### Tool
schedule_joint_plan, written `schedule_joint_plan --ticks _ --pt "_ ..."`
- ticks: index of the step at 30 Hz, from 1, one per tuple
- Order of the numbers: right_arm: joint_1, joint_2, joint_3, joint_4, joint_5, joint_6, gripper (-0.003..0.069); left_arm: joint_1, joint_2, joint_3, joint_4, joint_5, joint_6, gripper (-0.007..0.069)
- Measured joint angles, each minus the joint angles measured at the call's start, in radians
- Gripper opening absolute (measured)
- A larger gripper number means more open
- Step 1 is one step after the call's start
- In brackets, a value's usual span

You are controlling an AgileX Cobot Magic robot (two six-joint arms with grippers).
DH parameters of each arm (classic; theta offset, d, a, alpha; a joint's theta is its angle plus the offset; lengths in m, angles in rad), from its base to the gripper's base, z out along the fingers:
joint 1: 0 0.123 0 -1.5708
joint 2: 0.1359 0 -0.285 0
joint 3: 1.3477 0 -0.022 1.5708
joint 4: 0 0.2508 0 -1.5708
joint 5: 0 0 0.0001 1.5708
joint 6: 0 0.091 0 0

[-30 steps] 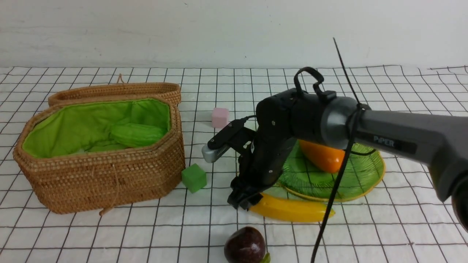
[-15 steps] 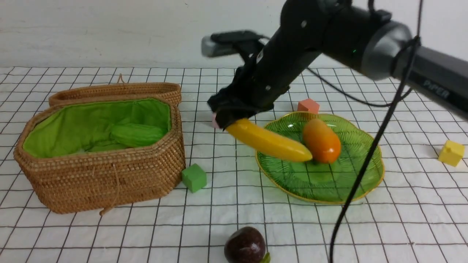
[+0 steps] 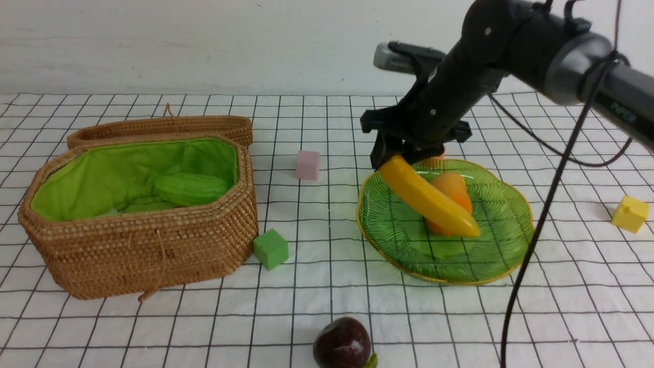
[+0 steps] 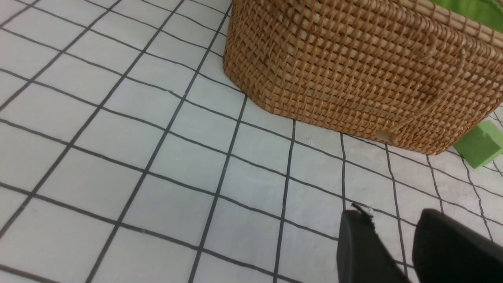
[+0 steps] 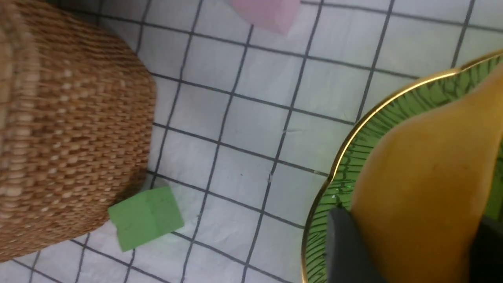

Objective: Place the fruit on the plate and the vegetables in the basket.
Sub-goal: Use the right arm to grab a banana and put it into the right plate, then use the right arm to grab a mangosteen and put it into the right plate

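My right gripper (image 3: 393,156) is shut on one end of the long yellow banana (image 3: 429,202), which slants down over the green glass plate (image 3: 490,245) and crosses in front of the orange mango (image 3: 454,186) lying on it. In the right wrist view the banana (image 5: 424,188) fills the space between the fingers (image 5: 344,243) above the plate's gold rim (image 5: 353,133). The dark purple ball (image 3: 342,343) lies on the cloth near the front edge. The wicker basket (image 3: 143,250) holds the pale green gourd (image 3: 191,188). My left gripper (image 4: 393,220) is open over bare cloth near the basket (image 4: 353,70).
The basket's lid (image 3: 163,125) leans behind it. Small cubes lie on the checked cloth: pink (image 3: 308,164), green (image 3: 271,248) by the basket's corner, yellow (image 3: 630,213) at the far right. A black cable (image 3: 531,245) hangs from the right arm across the plate's right side.
My right gripper has lifted the banana off the cloth in front of the plate and carried it up and right, over the plate and the mango. The left gripper's view has no earlier frame.
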Motion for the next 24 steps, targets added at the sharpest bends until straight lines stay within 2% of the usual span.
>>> schedule_joint_plan --ticks 6,8,13,14,15,20,24 --pt "0.0 0.075 0.016 -0.004 -0.038 0.0 0.0328 0.0 0.0 0.0 0.0 0.0 0.0 0.0217" --pt "0.0 0.074 0.016 -0.004 -0.038 0.0 0.0355 0.0 0.0 0.0 0.0 0.0 0.0 0.0218" --pt "0.0 0.02 0.02 -0.016 0.045 -0.032 0.0605 0.0 0.0 0.0 0.0 0.0 0.0 0.0223" --pt "-0.001 0.016 0.022 -0.017 0.048 -0.036 0.0613 0.0 0.0 0.0 0.0 0.0 0.0 0.0223" --pt "-0.003 -0.042 0.054 -0.02 0.062 -0.078 0.0662 0.0 0.0 0.0 0.0 0.0 0.0 0.0225" --pt "-0.009 -0.257 0.223 0.052 0.047 -0.212 0.0665 0.0 0.0 0.0 0.0 0.0 0.0 0.023" --pt "0.056 -0.384 0.436 0.092 0.045 -0.3 0.0636 0.0 0.0 0.0 0.0 0.0 0.0 0.0237"
